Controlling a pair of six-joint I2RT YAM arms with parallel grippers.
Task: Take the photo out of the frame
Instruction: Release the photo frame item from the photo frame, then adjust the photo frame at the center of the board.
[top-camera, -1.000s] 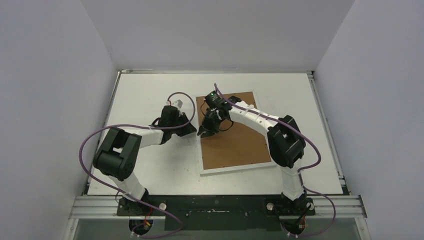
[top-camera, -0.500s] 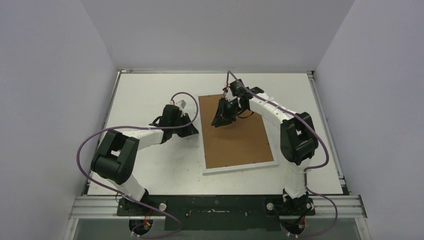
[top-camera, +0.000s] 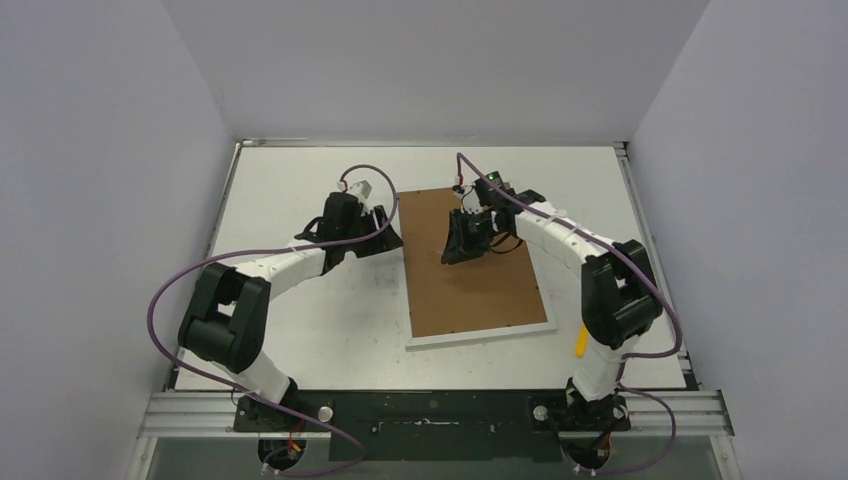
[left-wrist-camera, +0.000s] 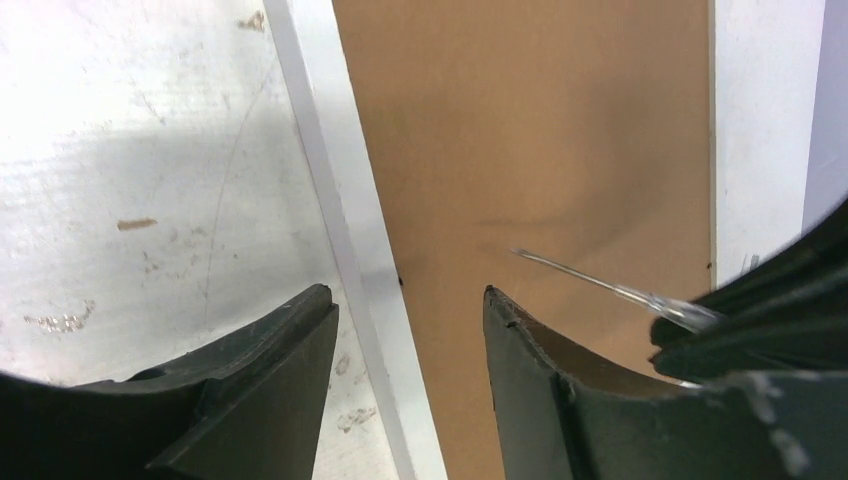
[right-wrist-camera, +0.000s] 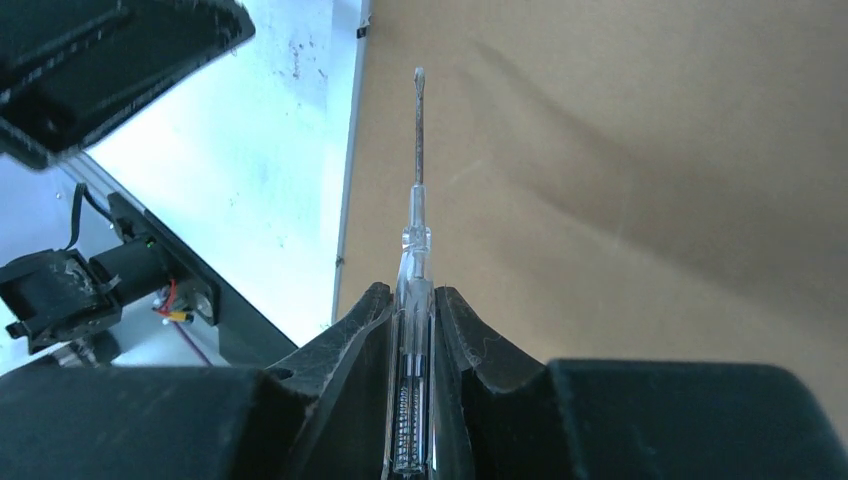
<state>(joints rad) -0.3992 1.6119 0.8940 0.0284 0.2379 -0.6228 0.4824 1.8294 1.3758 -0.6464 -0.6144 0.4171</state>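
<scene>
The frame (top-camera: 482, 336) lies face down on the table, its brown back panel (top-camera: 470, 285) up inside the white border (left-wrist-camera: 340, 220). The photo is hidden under that panel. My left gripper (top-camera: 393, 237) is open at the frame's left edge. In the left wrist view (left-wrist-camera: 407, 292) one finger is over the table and the other over the brown back (left-wrist-camera: 540, 130). My right gripper (top-camera: 455, 250) hangs over the panel's upper part, shut on a clear-handled screwdriver (right-wrist-camera: 418, 150). The screwdriver's metal tip points towards the left border. The blade also shows in the left wrist view (left-wrist-camera: 600, 285).
The white table (top-camera: 300, 320) is walled on three sides, with a metal rail along the near edge. A small yellow object (top-camera: 581, 340) lies next to the right arm, just right of the frame's near corner. Purple cables loop from both arms.
My left gripper has opened and lifted at the frame's left edge. The right arm has swung right and back with the screwdriver. The frame still lies at the same angle.
</scene>
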